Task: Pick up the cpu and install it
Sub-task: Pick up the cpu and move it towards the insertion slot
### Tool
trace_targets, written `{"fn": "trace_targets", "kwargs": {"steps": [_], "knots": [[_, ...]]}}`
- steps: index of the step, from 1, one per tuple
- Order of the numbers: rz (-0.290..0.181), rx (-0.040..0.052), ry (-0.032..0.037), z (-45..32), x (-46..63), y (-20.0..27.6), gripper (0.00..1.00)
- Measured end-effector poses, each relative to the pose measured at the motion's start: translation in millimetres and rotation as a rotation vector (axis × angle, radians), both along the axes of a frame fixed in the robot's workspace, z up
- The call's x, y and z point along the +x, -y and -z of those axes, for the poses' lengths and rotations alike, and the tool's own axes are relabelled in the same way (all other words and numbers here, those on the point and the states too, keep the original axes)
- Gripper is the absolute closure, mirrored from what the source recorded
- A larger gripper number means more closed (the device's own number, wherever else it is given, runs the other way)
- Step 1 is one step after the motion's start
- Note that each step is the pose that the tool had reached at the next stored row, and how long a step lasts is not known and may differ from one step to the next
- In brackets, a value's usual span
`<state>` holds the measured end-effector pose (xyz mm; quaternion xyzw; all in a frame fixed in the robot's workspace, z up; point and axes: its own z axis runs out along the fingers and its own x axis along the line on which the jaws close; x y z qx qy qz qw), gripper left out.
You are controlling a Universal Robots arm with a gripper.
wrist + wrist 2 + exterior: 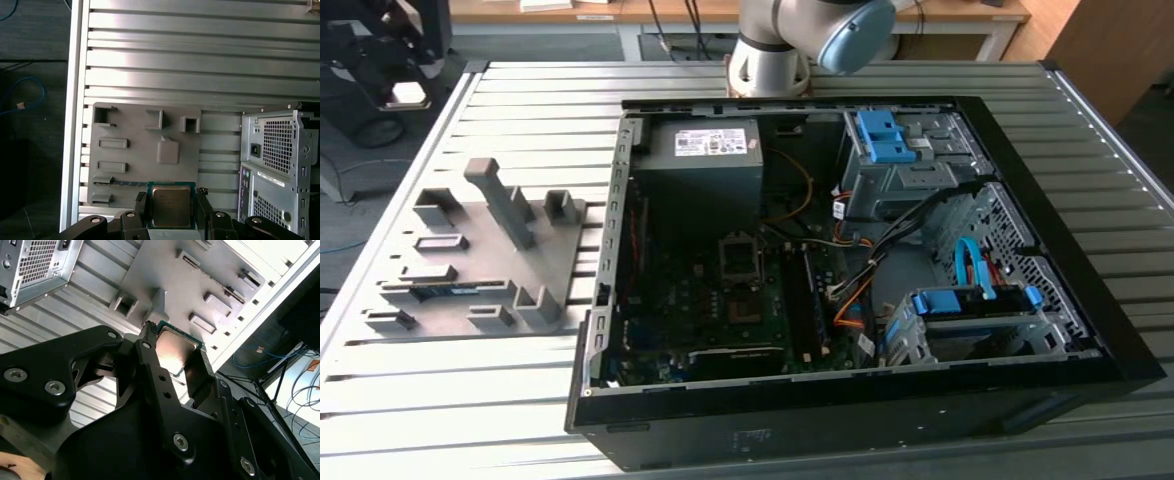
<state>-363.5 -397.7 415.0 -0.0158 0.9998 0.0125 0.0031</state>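
Observation:
The cpu (171, 207) is a small square chip with a pale metal top and a green rim. It sits between the black fingers (201, 204) of my gripper (171, 200), which is shut on it. In the second wrist view the cpu (176, 347) is pinched by its edges in the gripper (174, 354), high above the table. Far below lies the grey fixture plate (145, 150) with its raised blocks. In the exterior view the open computer case (1067, 250) shows the motherboard with its dark square socket (738, 262).
The arm's base (781, 45) stands behind the case on the slatted metal table (520, 90). The fixture plate (480, 250) lies at the exterior view's left and holds a thin memory stick (122, 183). A grey power-supply box (707, 160) and blue drive brackets (974, 305) fill the case.

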Motion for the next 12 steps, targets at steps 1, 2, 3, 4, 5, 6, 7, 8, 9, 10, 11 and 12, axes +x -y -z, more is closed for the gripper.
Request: {"fn": "trace_targets", "kwargs": {"steps": [1, 2, 3, 4, 5, 6, 7, 8, 9, 10, 11, 12], "knots": [[0.0, 0.0, 0.0, 0.0, 2.9, 0.0, 0.53], [0.0, 0.0, -0.0001, 0.0, 5.8, 0.0, 0.53], [0.0, -0.0001, -0.0001, 0.0, 8.5, 0.0, 0.53], [0.0, -0.0001, -0.0001, -0.1, 11.3, 0.0, 0.53], [0.0, -0.0001, -0.0002, -0.1, 14.0, 0.0, 0.53], [0.0, 0.0, 0.0, 0.0, 16.7, 0.0, 0.53], [0.0, 0.0, -0.0001, 0.0, 19.3, 0.0, 0.53], [0.0, -0.0001, -0.0001, 0.0, 25.0, 0.0, 0.53], [0.0, -0.0001, -0.0002, -0.1, 27.6, 0.0, 0.53], [0.0, 0.0, -0.0002, -0.1, 32.9, 0.0, 0.53], [0.0, 0.0, -0.0001, 0.0, 38.0, 0.0, 0.53], [0.0, -0.0001, -0.0002, 0.0, 40.5, 0.0, 0.53]]}}
